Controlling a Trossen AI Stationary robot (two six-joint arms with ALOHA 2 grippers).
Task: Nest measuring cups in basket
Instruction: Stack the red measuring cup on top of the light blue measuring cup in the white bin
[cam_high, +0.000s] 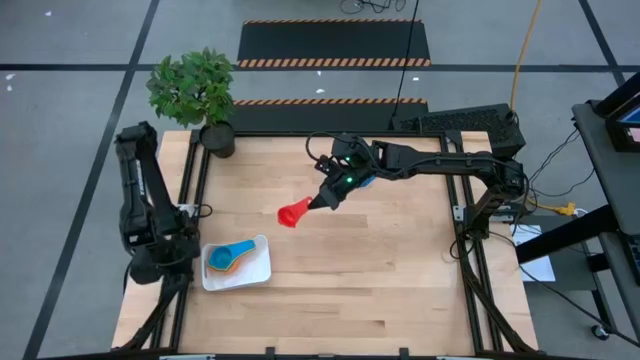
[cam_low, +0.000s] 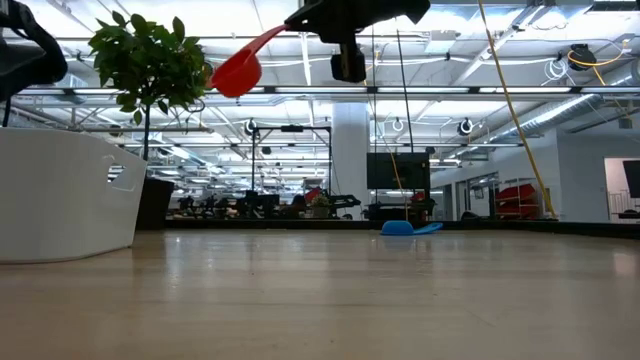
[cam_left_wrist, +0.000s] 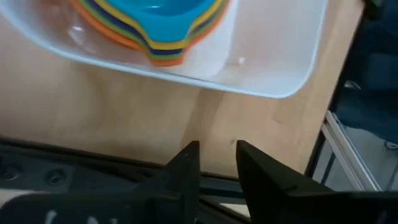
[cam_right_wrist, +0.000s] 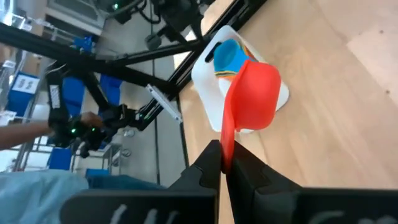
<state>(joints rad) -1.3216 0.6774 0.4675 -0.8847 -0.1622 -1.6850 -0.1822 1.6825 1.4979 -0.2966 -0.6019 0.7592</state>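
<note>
Right now I am carrying the red cup (cam_high: 293, 213) toward the basket (cam_high: 262, 272): my right hand (cam_high: 322, 199) is pinching the cup's flat handle, fingers pressed tight on it, and holding it high over the middle of the worktop (cam_high: 400, 290), bowl leading to the left. The basket is sitting near the worktop's front left corner, with a stack already nested inside it, light blue cup (cam_high: 235, 252) on top and yellow and orange rims showing beneath. My left hand (cam_left_wrist: 216, 160) is hanging just beside the basket's near edge, empty, its fingers only a little way apart. A blue cup (cam_low: 404, 228) is lying on the far side, still to be collected. Next, I judge, I need to travel left and nearer, lower the red bowl squarely over the stack, and only then release.
</note>
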